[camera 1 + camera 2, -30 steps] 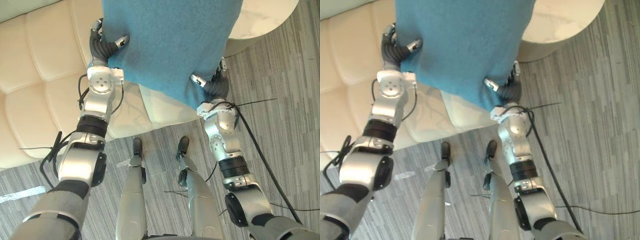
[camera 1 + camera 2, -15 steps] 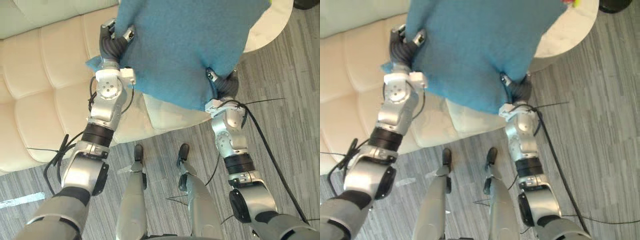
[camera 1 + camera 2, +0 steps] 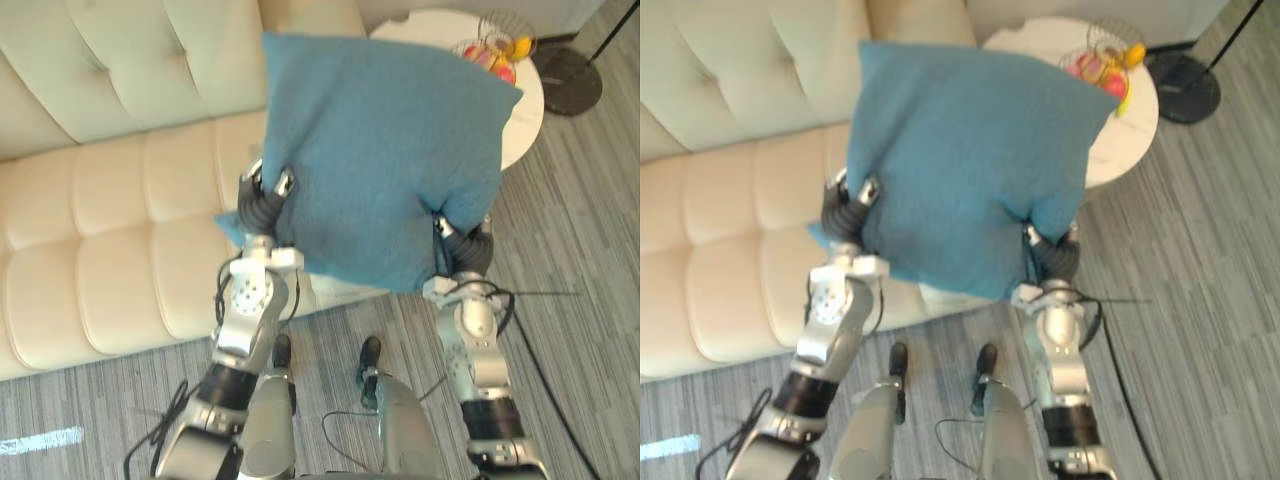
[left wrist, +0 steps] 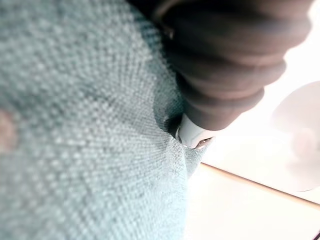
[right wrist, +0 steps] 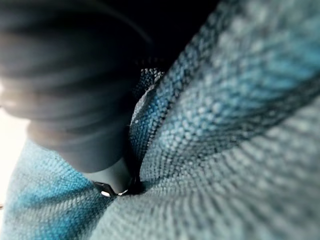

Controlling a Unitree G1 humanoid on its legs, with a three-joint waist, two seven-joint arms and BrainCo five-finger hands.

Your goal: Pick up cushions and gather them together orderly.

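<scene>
- My left hand [image 3: 258, 205] is clamped on the blue cushion [image 3: 385, 160]. The fingers curl round its lower left corner and the thumb presses into the near face of the fabric.
- My right hand [image 3: 468, 252] is clamped on the same cushion at its lower right corner. The thumb lies on the near face and the fingers wrap behind the edge.
- The cushion hangs in the air between my two sets of fingers, roughly upright. Most of its body rises above them, and one small corner pokes out past my left fingers.
- In both wrist views, the weave bunches into a fold where my fingers bite into the cloth.
- The cream sofa [image 3: 110, 200] lies beyond and to the outer side of my left fingers, with its seat below the cushion.
- The round white table [image 3: 528, 120] stands beyond my right fingers, partly hidden behind the cushion's upper right corner.
- A wire basket [image 3: 497, 40] holding fruit stands on that table.
- A dark round base [image 3: 572, 68] rests on the grey striped floor [image 3: 590, 300], past the table and further out from my right fingers.
</scene>
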